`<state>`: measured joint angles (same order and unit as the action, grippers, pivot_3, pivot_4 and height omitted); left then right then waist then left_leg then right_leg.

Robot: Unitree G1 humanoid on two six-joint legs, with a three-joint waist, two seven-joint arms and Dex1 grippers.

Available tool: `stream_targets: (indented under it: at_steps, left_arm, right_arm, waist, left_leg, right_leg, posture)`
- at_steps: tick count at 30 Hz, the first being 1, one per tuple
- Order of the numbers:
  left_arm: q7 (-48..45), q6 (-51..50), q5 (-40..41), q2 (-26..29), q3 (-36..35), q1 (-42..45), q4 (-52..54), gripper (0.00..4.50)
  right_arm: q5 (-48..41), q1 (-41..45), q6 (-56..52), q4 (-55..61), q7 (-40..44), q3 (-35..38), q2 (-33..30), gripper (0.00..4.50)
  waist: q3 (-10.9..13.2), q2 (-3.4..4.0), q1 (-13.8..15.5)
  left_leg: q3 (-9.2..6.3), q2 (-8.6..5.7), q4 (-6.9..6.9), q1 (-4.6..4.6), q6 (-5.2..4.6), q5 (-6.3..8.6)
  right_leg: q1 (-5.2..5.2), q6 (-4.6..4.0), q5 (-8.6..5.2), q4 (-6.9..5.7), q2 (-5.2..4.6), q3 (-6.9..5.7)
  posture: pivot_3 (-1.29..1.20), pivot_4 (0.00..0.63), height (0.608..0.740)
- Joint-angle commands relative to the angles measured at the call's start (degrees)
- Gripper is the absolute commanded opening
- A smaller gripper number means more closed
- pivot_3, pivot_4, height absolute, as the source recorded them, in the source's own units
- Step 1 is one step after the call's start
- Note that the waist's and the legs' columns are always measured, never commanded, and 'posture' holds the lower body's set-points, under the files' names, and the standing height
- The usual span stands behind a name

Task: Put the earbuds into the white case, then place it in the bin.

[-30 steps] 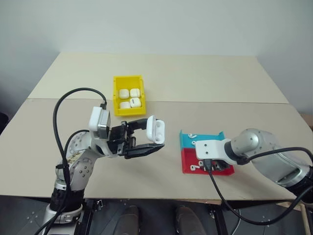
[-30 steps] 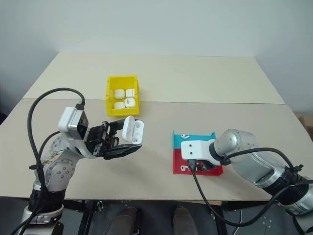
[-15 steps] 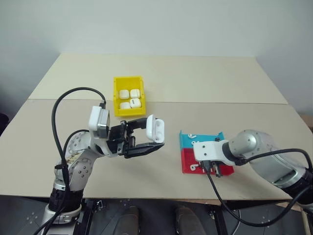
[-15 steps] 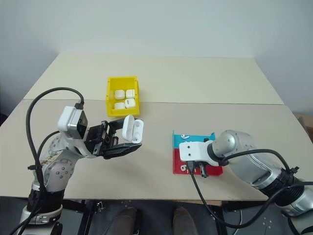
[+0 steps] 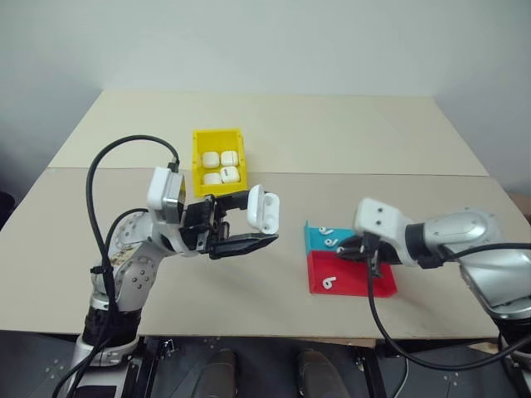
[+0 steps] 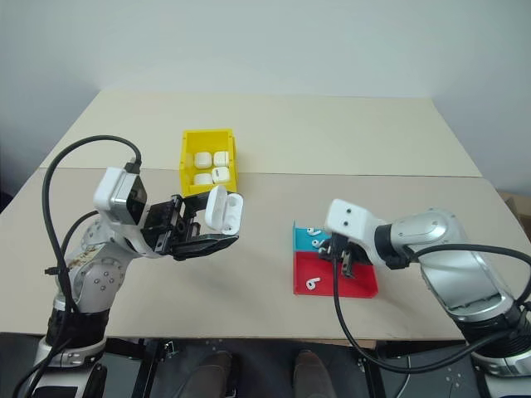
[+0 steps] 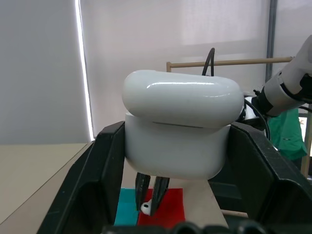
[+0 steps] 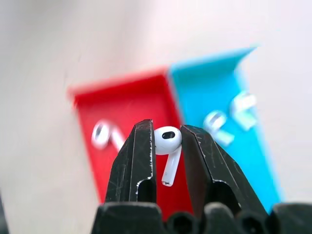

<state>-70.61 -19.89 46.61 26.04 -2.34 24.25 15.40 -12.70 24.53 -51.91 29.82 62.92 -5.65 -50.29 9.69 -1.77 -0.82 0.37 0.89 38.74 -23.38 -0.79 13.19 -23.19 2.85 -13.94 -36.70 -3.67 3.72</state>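
— Over the beige tabletop (image 5: 332, 141), what's that left arm got hold of?

— One small rounded glossy white plastic case (image 5: 264, 209), clamped between the two black fingers of the left gripper (image 5: 246, 222). Its flip lid stands open, and it hangs in the air above the table, between the yellow bin and the trays. From the wrist camera you can see the fingers pressing on both sides of the case body.

— And the right one?

— The right gripper (image 8: 167, 146) has its jaws pinched on a tiny glossy white earbud (image 8: 166, 141), head up between the tips and short stem hanging down. It's lifted clear, above the flat red tray (image 5: 357, 278) and the blue tray (image 5: 319, 239).

— Anything left in those trays?

— One more earbud lies on the red tray (image 5: 328, 283), towards its left side. On the blue tray, which sits touching the red one on the far side, I can make out two small white earbuds (image 5: 326, 231), side by side.

— Where's the bin?

— A small rectangular bright yellow plastic bin (image 5: 197, 157) sits further back on the table, beyond the left gripper. Four closed white cases (image 5: 221, 167) lie inside it, packed two by two.

— So the held case isn't in there?

— No, it's apart from the bin, nearer the robot.
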Motion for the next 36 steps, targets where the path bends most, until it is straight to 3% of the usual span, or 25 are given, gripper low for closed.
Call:
stream_targets:
  at_steps: [1, 7, 11, 16, 25, 36]
  left_arm:
    - [-1.2, 0.2, 0.8, -0.2, 0.0, 1.7, -0.6, 2.84]
    - [-1.9, -0.5, 1.1, 0.3, -0.1, 1.6, -0.4, 2.84]
    - [-1.9, -0.6, 1.1, 0.4, 0.0, 0.7, 0.5, 2.84]
    - [-1.3, -0.8, 1.3, 0.6, -0.2, 0.1, 1.4, 2.84]
    - [0.6, -0.8, 1.8, 1.6, -0.7, -2.3, 3.9, 2.84]
    - [2.2, -1.8, 3.1, 2.2, -1.5, -2.9, 5.0, 2.84]
  right_arm:
    - [-1.2, -1.8, 0.7, 2.0, -2.4, 0.3, 0.1, 0.6]
    - [-1.6, -5.0, 4.4, 3.3, -1.5, -1.2, -3.2, 0.6]
    - [3.1, -6.5, 10.9, 0.9, -1.5, -5.8, -6.7, 0.6]
    - [7.5, -4.1, 14.1, -4.0, -2.3, -10.8, -6.5, 0.6]
    - [8.9, -2.4, 18.4, -8.9, 1.4, -13.5, -6.7, 0.6]
    - [9.3, -2.8, 18.6, -9.6, 3.0, -12.7, -6.7, 4.25]
  waist:
    - [0.0, 0.0, 0.0]
    - [0.0, 0.0, 0.0]
    - [0.0, 0.0, 0.0]
    - [0.0, 0.0, -0.1]
    - [0.0, 0.0, 0.0]
    - [0.0, 0.0, -0.1]
  left_leg:
    - [0.01, 0.0, 0.0, -0.01, 0.0, 0.0]
    - [0.01, -0.01, 0.0, -0.05, 0.0, 0.0]
    - [0.02, -0.01, 0.01, -0.02, 0.0, 0.0]
    - [0.06, 0.0, 0.0, 0.0, 0.0, 0.0]
    - [0.04, 0.01, 0.0, -0.01, -0.01, 0.01]
    - [0.03, 0.01, 0.0, 0.02, -0.01, 0.01]
  right_leg:
    - [-0.01, 0.0, 0.0, 0.0, 0.0, 0.0]
    - [-0.04, 0.0, 0.0, 0.02, -0.01, 0.01]
    - [-0.02, 0.0, 0.0, 0.02, -0.01, 0.01]
    - [-0.03, 0.0, -0.01, 0.0, 0.0, 0.04]
    - [-0.02, 0.0, -0.01, 0.02, 0.0, 0.04]
    - [0.01, 0.0, 0.0, 0.02, 0.0, 0.04]
  posture:
    - [0.0, 0.15, 0.74]
    - [0.0, 0.15, 0.74]
    - [0.0, 0.15, 0.74]
    - [0.0, 0.15, 0.74]
    - [0.0, 0.15, 0.74]
    - [0.0, 0.15, 0.74]
